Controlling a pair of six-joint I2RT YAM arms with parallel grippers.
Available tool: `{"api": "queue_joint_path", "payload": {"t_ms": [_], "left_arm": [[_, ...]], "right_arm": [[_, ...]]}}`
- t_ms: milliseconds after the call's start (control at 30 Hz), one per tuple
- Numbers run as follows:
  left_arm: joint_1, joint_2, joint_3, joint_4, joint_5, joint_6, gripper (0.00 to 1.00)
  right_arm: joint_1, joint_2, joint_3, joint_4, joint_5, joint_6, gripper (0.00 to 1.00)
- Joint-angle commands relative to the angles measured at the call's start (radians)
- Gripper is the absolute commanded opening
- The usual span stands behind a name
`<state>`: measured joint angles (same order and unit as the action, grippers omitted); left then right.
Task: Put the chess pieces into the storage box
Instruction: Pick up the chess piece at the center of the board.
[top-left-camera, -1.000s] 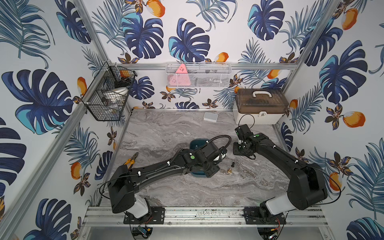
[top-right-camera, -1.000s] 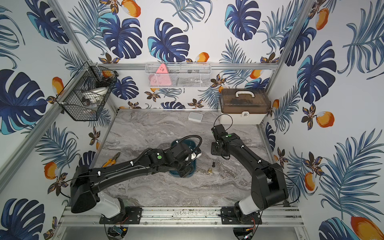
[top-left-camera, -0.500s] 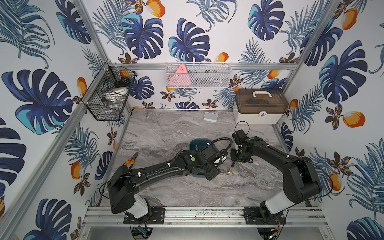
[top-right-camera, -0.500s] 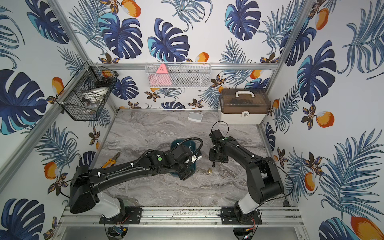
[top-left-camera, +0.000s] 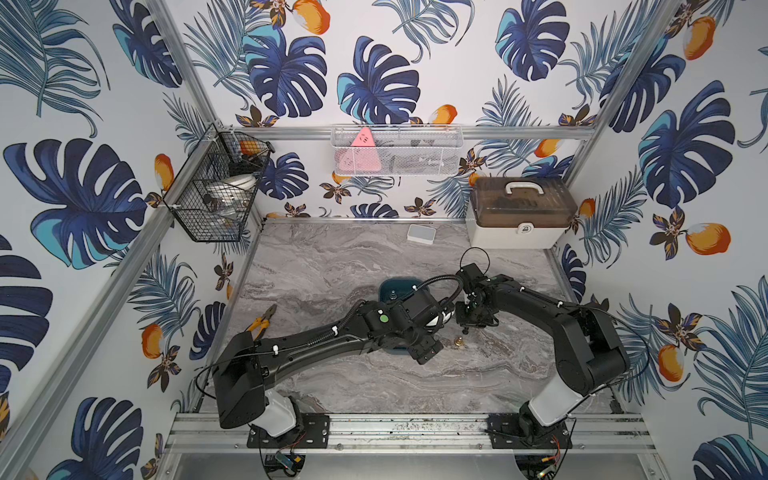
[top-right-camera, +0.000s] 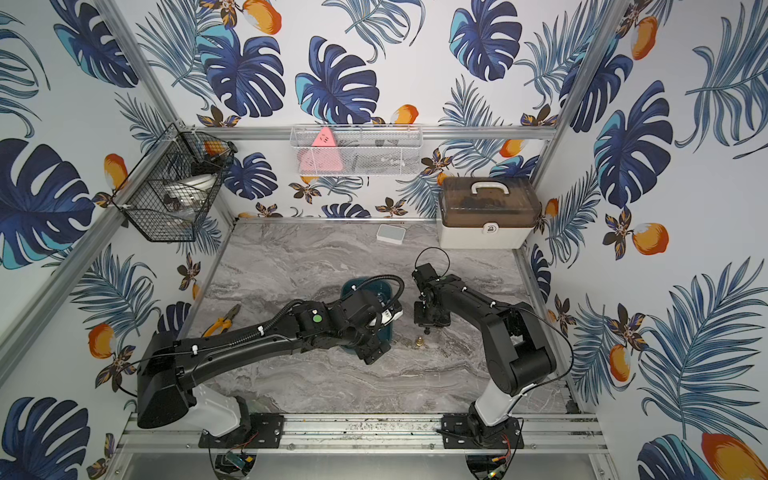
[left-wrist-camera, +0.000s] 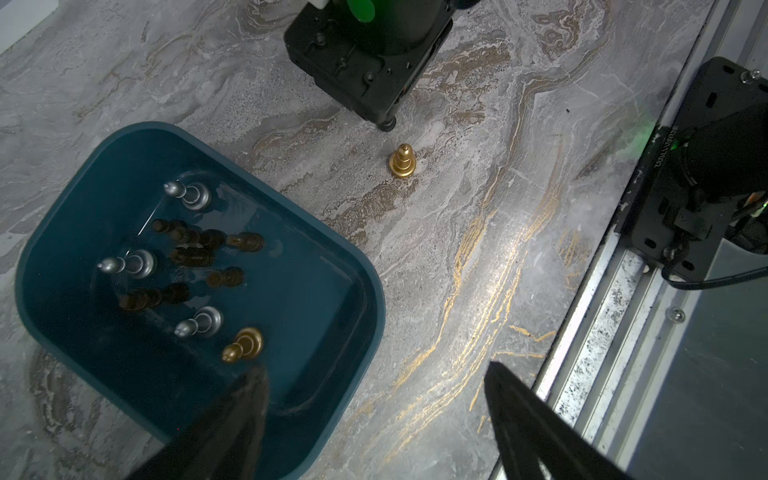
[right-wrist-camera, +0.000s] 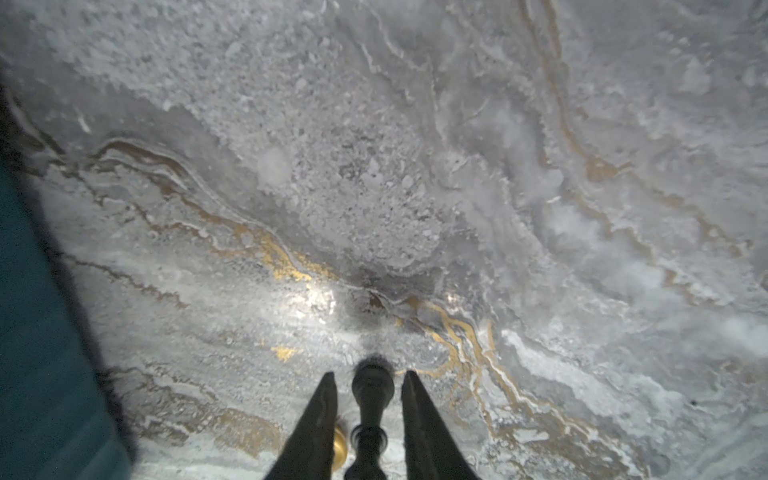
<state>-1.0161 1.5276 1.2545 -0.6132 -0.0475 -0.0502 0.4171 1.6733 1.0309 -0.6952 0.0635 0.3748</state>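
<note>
From where I stand, the teal storage box sits about the middle of the marbled surface. In both top views the left arm's wrist covers most of it, so only parts of its edge show. The left wrist view looks right into it. Three silver chess pieces and one gold piece are inside, around a loose cluster of dark brown pieces. I cannot tell which of these stand and which lie. The left tool hangs over the box's front right corner, fingers spread wide with nothing between them. One finger is above the box and the other above bare surface. Just off the box's right side a second gold piece stands upright on the surface. Just behind it, toward the back edge, the right tool points straight down. Its two fingers sit close on either side of a dark chess piece, whose round base points at the surface. Thin slivers of surface show between the piece and each finger, and I cannot tell whether the fingers actually pinch it. Yellow-handled pliers lie near the left edge. A white case with a brown lid fills the back right corner, and a small flat white box rests along the back edge.
</note>
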Motion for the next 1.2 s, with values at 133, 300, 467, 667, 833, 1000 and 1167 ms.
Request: {"api": "queue_joint_path", "payload": {"t_ms": [133,300,467,667,833,1000,1167], "left_arm": [[-0.001,0.009,0.010,0.007,-0.003,-0.001,0.85],[-0.002,0.004,0.008,0.009,-0.005,-0.001,0.85],[-0.001,0.005,0.010,0.006,-0.005,-0.001,0.86],[-0.001,0.005,0.010,0.007,-0.006,-0.003,0.86],[-0.002,0.009,0.008,0.012,0.000,-0.006,0.86],[-0.001,0.015,0.015,0.008,0.000,-0.004,0.86],[-0.001,-0.009,0.003,0.026,0.000,-0.023,0.86]], "right_arm": [[0.003,-0.001,-0.003,0.016,0.021,0.005,0.22],[0.005,0.000,-0.008,0.016,0.022,0.004,0.22],[0.005,0.002,-0.008,0.016,0.027,0.004,0.22],[0.007,0.012,-0.009,0.025,0.023,0.003,0.21],[0.008,0.006,-0.008,0.022,0.020,0.005,0.16],[0.008,-0.009,-0.003,0.014,0.023,0.004,0.11],[0.008,-0.018,0.007,0.005,0.024,0.001,0.09]]}}
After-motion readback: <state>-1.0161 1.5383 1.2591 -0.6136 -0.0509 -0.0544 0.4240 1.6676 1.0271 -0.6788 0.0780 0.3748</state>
